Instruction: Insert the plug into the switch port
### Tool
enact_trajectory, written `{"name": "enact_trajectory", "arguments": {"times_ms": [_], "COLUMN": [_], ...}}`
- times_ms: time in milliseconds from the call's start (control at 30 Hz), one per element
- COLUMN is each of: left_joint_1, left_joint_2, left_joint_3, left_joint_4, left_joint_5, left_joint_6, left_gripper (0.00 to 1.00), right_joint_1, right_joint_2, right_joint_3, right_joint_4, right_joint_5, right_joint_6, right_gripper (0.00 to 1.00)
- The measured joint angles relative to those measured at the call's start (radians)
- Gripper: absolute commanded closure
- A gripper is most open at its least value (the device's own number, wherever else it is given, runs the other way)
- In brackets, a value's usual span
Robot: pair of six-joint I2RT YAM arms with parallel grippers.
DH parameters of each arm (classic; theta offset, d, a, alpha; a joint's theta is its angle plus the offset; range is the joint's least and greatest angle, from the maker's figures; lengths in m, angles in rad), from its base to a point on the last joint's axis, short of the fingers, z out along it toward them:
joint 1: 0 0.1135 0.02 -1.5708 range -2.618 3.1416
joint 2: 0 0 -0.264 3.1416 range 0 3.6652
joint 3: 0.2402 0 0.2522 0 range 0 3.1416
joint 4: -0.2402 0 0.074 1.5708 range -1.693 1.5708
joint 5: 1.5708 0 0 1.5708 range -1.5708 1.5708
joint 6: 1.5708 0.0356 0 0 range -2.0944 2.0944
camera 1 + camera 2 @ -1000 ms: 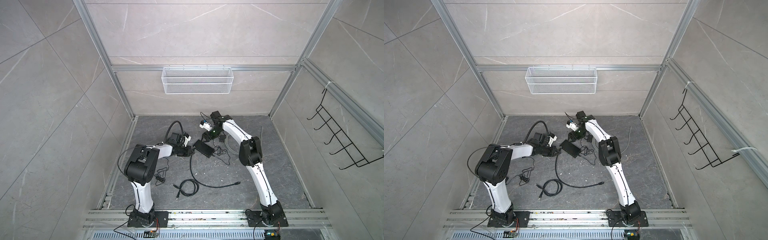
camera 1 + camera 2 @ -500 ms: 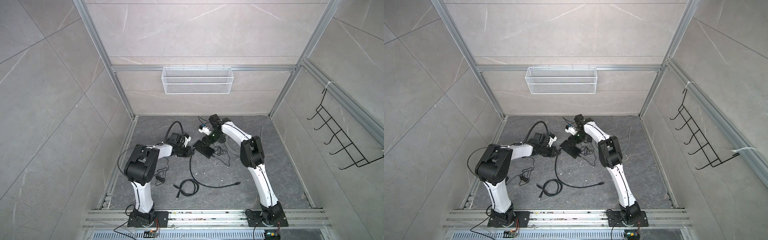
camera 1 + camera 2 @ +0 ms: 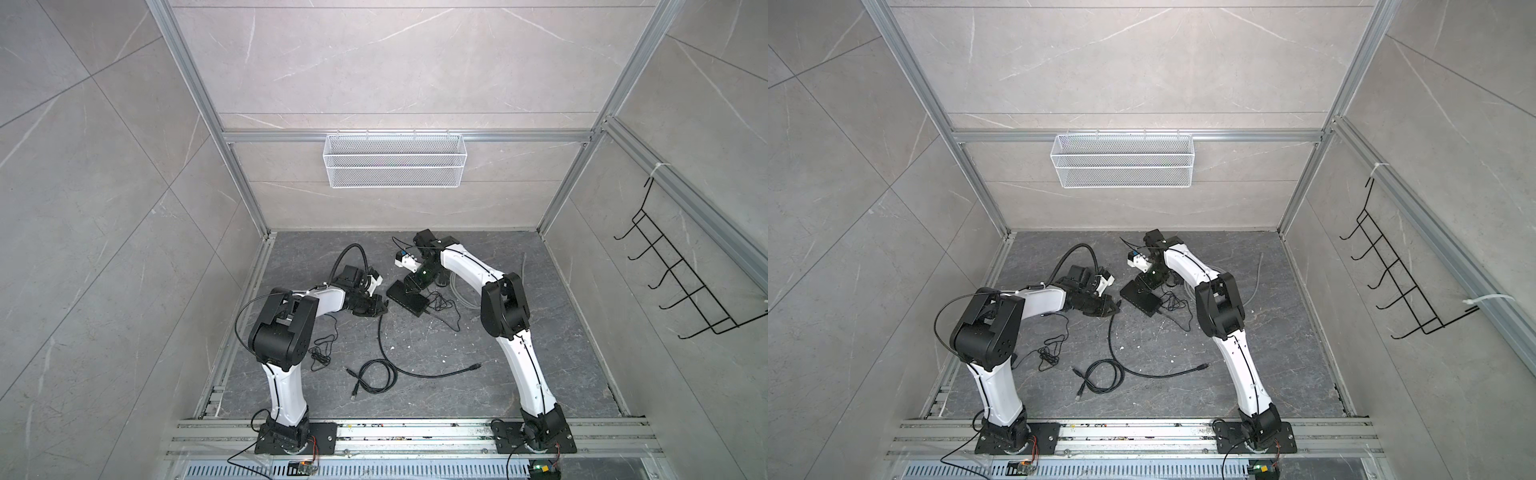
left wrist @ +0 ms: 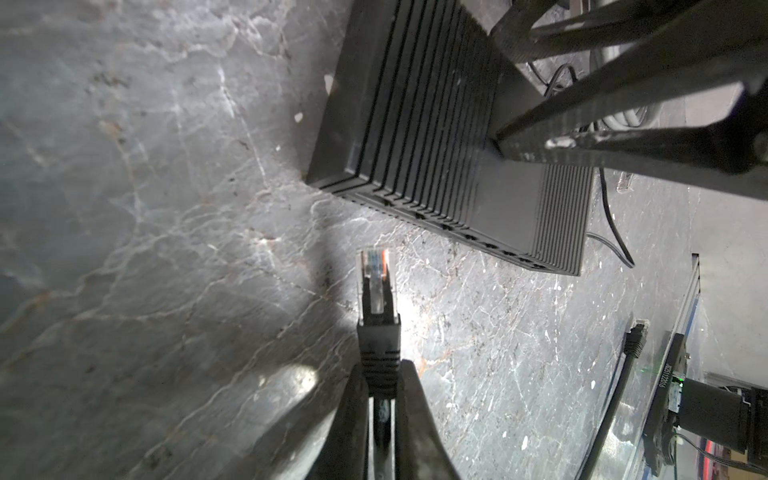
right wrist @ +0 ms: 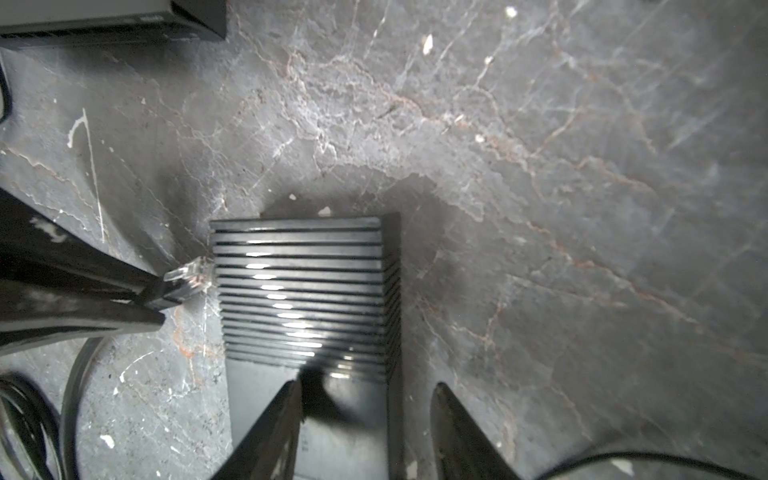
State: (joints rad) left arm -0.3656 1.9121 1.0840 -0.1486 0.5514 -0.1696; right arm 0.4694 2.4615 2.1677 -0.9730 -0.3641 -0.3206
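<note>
Left gripper [image 4: 380, 376] is clamped just behind the plug [image 4: 374, 276]. The plug's long axis points at the port side of the switch [image 4: 415, 124], near but not touching. Right gripper [image 5: 365, 401] hangs over the switch, jaws apart. Left arm is nearer.

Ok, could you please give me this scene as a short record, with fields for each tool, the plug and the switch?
left tool: shut on the plug, gripping its black boot
plug: clear tip free, just short of the switch's side, not inserted
switch: lying flat, ribbed top up
right tool: open, low over the switch, no grip
task state: insertion not yet done
</note>
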Motion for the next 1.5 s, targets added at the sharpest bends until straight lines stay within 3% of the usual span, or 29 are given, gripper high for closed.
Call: {"name": "enact_trajectory", "arguments": {"times_ms": [233, 767, 1000, 1500], "left_joint_1": [0.0, 0.006, -0.01, -0.109], "left_joint_2": [0.037, 0.061, 0.056, 0.046], "left_joint_3": [0.1, 0.091, 0.094, 0.134], "left_joint_4": [-0.052, -0.091, -0.124, -0.13], "left_joint_5": [0.002, 0.039, -0.032, -0.307], "left_joint_6": [0.02, 0.034, 0.089, 0.192], "left_gripper": [1.0, 1.0, 1.0, 1.0], "right_joint_1": [0.001, 0.005, 0.008, 0.009], "right_joint_2": [0.001, 0.024, 0.026, 0.038], "right_joint_3": [0.006, 0.058, 0.064, 0.095], "right_joint_4": [-0.003, -0.046, -0.052, -0.068], "right_joint_5": [0.001, 0.018, 0.029, 0.054], "right_joint_6": [-0.024, -0.04, -0.04, -0.043], "right_gripper": [0.51, 0.51, 0.51, 0.51]}}
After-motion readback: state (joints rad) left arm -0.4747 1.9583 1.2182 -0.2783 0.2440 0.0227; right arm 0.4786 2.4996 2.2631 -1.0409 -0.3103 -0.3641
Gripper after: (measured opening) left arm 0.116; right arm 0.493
